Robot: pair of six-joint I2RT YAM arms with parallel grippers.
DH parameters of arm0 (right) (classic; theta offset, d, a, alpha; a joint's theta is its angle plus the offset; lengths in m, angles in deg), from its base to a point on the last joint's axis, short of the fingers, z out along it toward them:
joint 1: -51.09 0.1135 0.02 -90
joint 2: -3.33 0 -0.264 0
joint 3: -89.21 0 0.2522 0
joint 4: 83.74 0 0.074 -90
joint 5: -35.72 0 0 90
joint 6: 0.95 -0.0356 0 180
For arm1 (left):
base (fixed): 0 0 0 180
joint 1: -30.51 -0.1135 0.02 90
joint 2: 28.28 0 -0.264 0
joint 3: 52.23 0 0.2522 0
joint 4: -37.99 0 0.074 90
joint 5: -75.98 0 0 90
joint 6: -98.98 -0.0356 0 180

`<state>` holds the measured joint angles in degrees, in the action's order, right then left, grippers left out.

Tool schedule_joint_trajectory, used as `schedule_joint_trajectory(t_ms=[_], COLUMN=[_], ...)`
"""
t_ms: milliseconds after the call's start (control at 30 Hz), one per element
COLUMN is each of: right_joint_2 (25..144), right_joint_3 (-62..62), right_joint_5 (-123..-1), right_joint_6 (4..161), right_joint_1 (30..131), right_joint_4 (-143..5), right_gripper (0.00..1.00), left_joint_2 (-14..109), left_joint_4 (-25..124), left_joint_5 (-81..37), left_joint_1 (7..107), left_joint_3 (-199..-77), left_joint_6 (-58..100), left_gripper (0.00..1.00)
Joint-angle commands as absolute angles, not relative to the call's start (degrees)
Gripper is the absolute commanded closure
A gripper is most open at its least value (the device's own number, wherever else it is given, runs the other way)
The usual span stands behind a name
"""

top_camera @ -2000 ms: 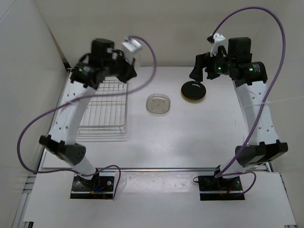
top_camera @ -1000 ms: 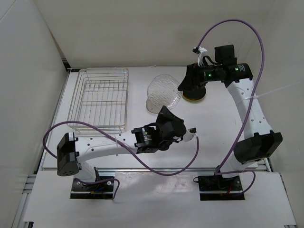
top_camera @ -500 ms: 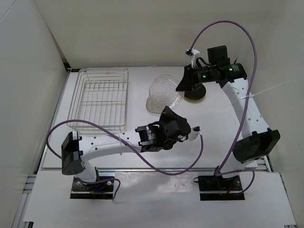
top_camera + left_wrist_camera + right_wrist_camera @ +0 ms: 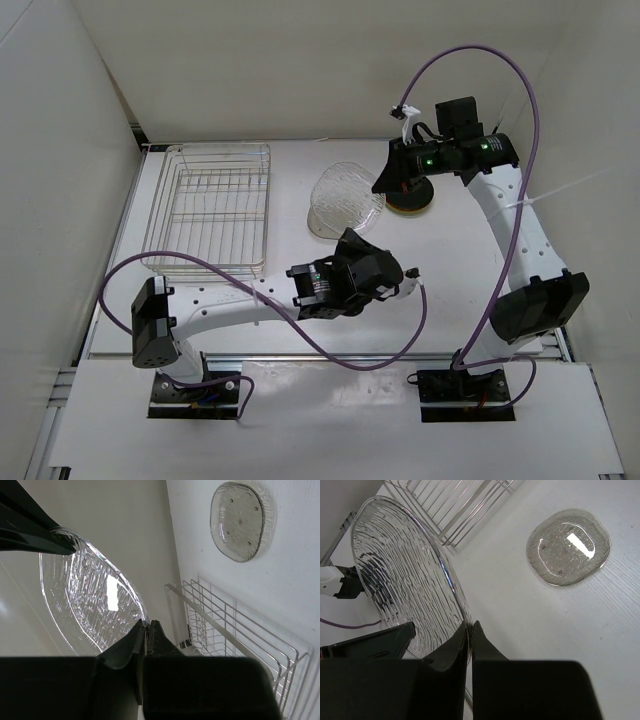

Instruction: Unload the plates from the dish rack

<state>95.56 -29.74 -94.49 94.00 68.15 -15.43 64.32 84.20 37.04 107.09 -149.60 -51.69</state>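
Observation:
A ribbed clear glass plate (image 4: pixel 348 190) hangs tilted above the table's middle, held from two sides. My left gripper (image 4: pixel 349 233) is shut on its near rim (image 4: pixel 147 624). My right gripper (image 4: pixel 380 187) is shut on the right rim (image 4: pixel 470 626). The plate fills the left of both wrist views (image 4: pixel 85 595) (image 4: pixel 405 580). The wire dish rack (image 4: pixel 210 205) stands at the far left (image 4: pixel 235 625) (image 4: pixel 455 502). A black plate (image 4: pixel 418 200) lies on an orange one by the right gripper, partly hidden by it.
A smaller clear glass dish (image 4: pixel 320 224) lies on the table under the held plate (image 4: pixel 243 521) (image 4: pixel 569 547). White walls close in the left and back. Purple cables loop over both arms.
My right gripper has closed onto the glass plate's rim; a second ago its jaws stood apart. The left arm crept slightly right, holding the plate throughout.

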Motion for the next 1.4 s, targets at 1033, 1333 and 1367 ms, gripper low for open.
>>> schedule_joint_trajectory(t_ms=[1033, 1333, 1367], right_joint_2=[125.8, 128.7, 128.8], right_joint_3=[-47.2, -46.0, -46.0], right_joint_5=[-73.6, -68.5, -68.0], right_joint_6=[112.4, 114.0, 114.0], right_joint_1=[68.1, 72.7, 73.3], right_joint_4=[-22.9, -28.0, -28.7], right_gripper=[1.0, 1.0, 1.0], left_joint_2=[48.5, 46.8, 46.2], left_joint_4=[117.8, 119.0, 119.0], left_joint_5=[-7.9, -9.6, -9.6], left_joint_1=[53.8, 50.6, 50.6], left_joint_3=[-159.9, -158.8, -158.2], left_joint_6=[-23.0, -22.0, -22.0], left_gripper=[0.0, 0.0, 0.0])
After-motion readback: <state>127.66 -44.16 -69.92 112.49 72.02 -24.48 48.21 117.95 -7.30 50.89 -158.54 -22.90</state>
